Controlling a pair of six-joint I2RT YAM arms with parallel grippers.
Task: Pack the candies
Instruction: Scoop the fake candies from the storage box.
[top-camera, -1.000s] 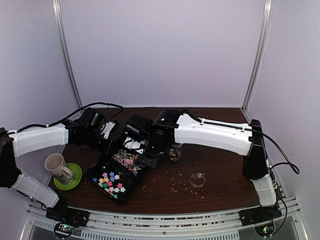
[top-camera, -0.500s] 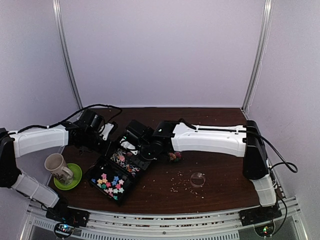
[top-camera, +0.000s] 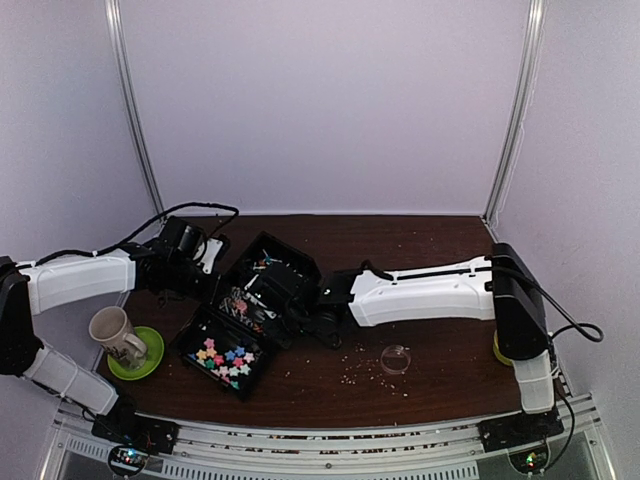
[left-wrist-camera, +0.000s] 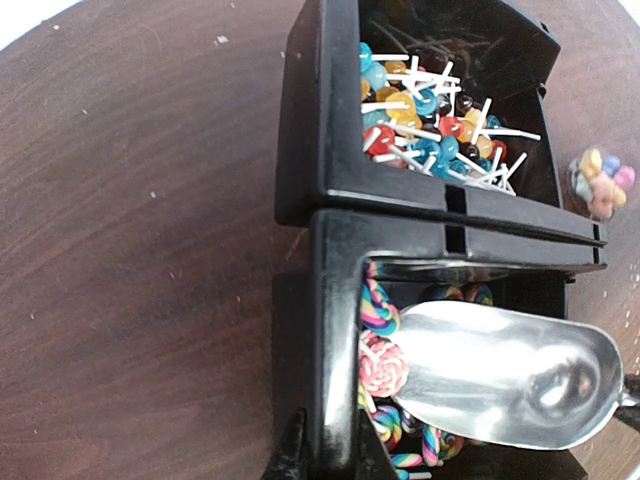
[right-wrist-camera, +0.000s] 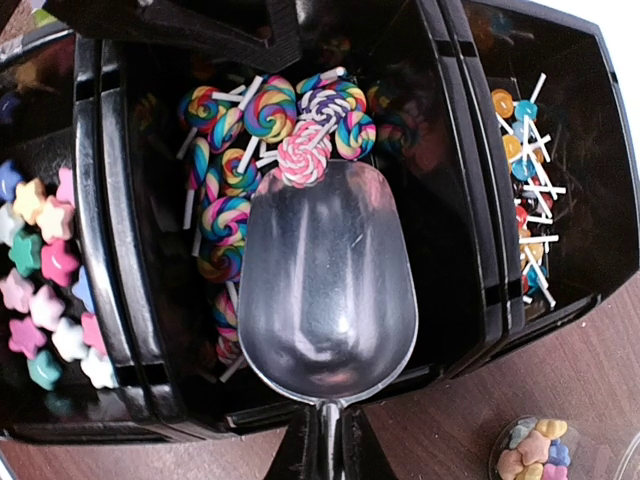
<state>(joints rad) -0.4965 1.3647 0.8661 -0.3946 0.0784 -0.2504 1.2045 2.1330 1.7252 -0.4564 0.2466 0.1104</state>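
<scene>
A black three-part tray (top-camera: 262, 246) holds the candies: coloured stars (top-camera: 225, 357) in the near part, rainbow and pink-and-white swirl lollipops (right-wrist-camera: 302, 160) in the middle, and small white-stick lollipops (left-wrist-camera: 430, 110) in the far part. My left gripper (left-wrist-camera: 325, 455) is shut on the tray's left wall (left-wrist-camera: 335, 330). My right gripper (right-wrist-camera: 328, 440) is shut on the handle of a metal scoop (right-wrist-camera: 325, 290). The scoop's bowl lies in the middle part, empty, its tip against a pink swirl lollipop. The stars also show in the right wrist view (right-wrist-camera: 40, 290).
A small clear pot of pastel sweets (right-wrist-camera: 530, 450) stands right of the tray. A clear round lid (top-camera: 395, 358) and pale crumbs (top-camera: 355, 372) lie on the brown table. A beige mug (top-camera: 112, 330) stands on a green saucer (top-camera: 152, 355) at the left.
My right arm has dropped low and reached left, bringing the scoop down into the tray's middle part. It now hides the small pot in the top view. The left arm has hardly moved.
</scene>
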